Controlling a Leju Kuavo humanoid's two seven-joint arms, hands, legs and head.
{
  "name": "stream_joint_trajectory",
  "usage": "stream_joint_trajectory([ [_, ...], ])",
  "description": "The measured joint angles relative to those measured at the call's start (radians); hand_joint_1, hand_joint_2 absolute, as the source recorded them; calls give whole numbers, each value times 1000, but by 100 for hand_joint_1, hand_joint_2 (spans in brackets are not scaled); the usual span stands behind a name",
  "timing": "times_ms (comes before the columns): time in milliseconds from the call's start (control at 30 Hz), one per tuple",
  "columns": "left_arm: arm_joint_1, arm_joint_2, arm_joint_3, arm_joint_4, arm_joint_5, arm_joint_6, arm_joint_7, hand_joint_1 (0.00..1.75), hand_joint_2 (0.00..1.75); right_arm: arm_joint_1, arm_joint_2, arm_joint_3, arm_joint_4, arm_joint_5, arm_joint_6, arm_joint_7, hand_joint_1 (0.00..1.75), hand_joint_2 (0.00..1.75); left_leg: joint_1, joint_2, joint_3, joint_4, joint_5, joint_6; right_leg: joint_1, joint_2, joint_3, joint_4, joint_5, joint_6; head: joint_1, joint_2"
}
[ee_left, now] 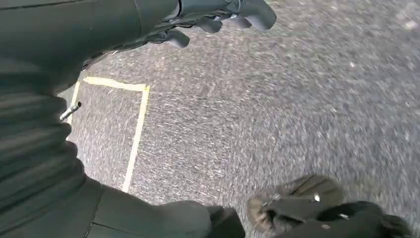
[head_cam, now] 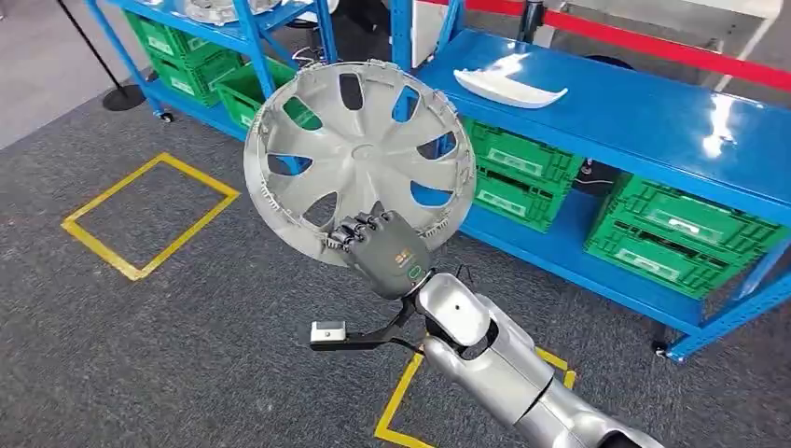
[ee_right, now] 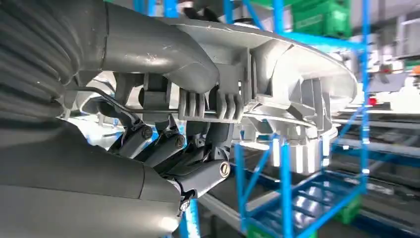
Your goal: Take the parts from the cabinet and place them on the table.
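The right hand (head_cam: 387, 250), arm raised forward, grips the grey wheel cover (head_cam: 359, 159) by its lower rim.

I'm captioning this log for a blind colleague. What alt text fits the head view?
The robot's right hand grips a grey hubcap by its lower rim, holding it up over grey carpet with yellow tape squares. Behind stands a blue table bearing a white part, with green crates on its lower shelf.

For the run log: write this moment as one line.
right robot hand: grips hubcap rim | hubcap: raised, off blue table | left robot hand: holds nothing
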Motion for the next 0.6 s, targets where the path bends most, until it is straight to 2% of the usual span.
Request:
stream_joint_trajectory([
  [33, 0, 1, 0, 0, 0, 0, 0, 0, 175, 0, 0, 2, 2, -1, -1, 0, 175, 175, 1, 1, -6, 18, 3, -2, 0, -14, 0, 0, 0, 1, 0, 0],
  [67, 1, 2, 0, 0, 2, 0, 2, 0, 175, 0, 0, 3, 5, -6, -2, -2, 175, 175, 3, 4, 10, -8, 22, -3, 0, -26, 1, 0, -1, 1, 0, 0],
  [100, 1, 3, 0, 0, 4, 0, 3, 0, 175, 0, 0, 4, 7, -13, -4, -5, 175, 175, 3, 9, 51, -80, 60, -3, 0, -39, 1, 1, -2, 4, 0, 0],
  [133, 1, 4, 0, 0, 10, -1, 3, 0, 175, 0, 0, 5, 9, -23, -6, -9, 175, 175, 3, 25, 107, -180, 102, -2, 0, -52, 3, 3, -5, 7, 0, 0],
  [167, 1, 4, 1, 0, 11, -3, 3, 0, 175, -1, 0, 5, 11, -30, -8, -14, 175, 175, 2, 68, 159, -273, 125, 1, 2, -62, 6, 6, -9, 13, 0, 0],
  [200, -1, 2, 1, 0, 11, -4, 2, 0, 175, -3, 0, 5, 14, -32, -9, -15, 175, 175, -9, 101, 169, -286, 108, 12, 12, -70, 4, 7, -12, 18, -1, 0],
  [233, -2, 1, 1, 0, 11, -4, 2, 0, 175, -5, 0, 7, 16, -32, -9, -17, 175, 175, -4, 85, 163, -288, 115, 22, 12, -79, 4, 6, -12, 23, 5, 0],
  [333, -3, 0, 0, 0, -5, -4, 4, 0, 175, -10, 0, 13, 21, -32, -9, -14, 175, 175, -7, 47, 159, -294, 120, 42, 12, -113, 15, 0, -14, 41, 5, 0],
  [367, -2, -2, 0, 0, -11, -5, 8, 0, 175, -12, 0, 13, 21, -32, -8, -9, 175, 175, 0, 35, 164, -300, 125, 49, 5, -81, 14, 11, -24, 49, 7, 0],
  [400, -5, -2, 0, 0, -15, -8, 13, 0, 175, -12, -1, 15, 22, -32, -8, -7, 175, 175, 1, 25, 164, -302, 128, 55, 3, -27, -1, 47, -52, 50, 7, 0],
  [433, -11, -2, -1, 0, -19, -11, 18, 0, 175, -13, -4, 16, 22, -30, -7, -4, 175, 175, 1, 14, 162, -302, 129, 57, 2, 7, -36, 120, -93, 51, 11, 0],
  [467, -15, -3, -2, 0, -21, -15, 20, 0, 175, -12, -8, 18, 22, -26, -6, -3, 175, 175, 1, -2, 161, -301, 130, 58, 2, 22, -78, 209, -132, 52, 13, 0],
  [500, -15, -4, -3, 0, -21, -15, 21, 0, 175, -12, -11, 20, 23, -24, -6, -1, 175, 175, -1, -16, 160, -301, 130, 59, 3, 27, -116, 282, -157, 52, 13, 0],
  [533, -14, -4, -4, 0, -21, -15, 22, 0, 175, -12, -13, 24, 24, -23, -4, 2, 175, 175, -1, -31, 160, -299, 130, 59, 5, 28, -139, 321, -158, 51, 14, 0],
  [567, -13, -3, -5, 0, -21, -15, 23, 0, 175, -12, -13, 26, 24, -23, -2, 4, 175, 175, -1, -46, 160, -297, 130, 59, 5, 29, -136, 303, -133, 48, 13, 0],
  [600, -13, -4, -5, 0, -21, -15, 25, 0, 175, -13, -14, 28, 24, -23, -2, 6, 175, 175, -1, -60, 160, -295, 130, 59, 4, 31, -114, 250, -96, 45, 14, 0],
])
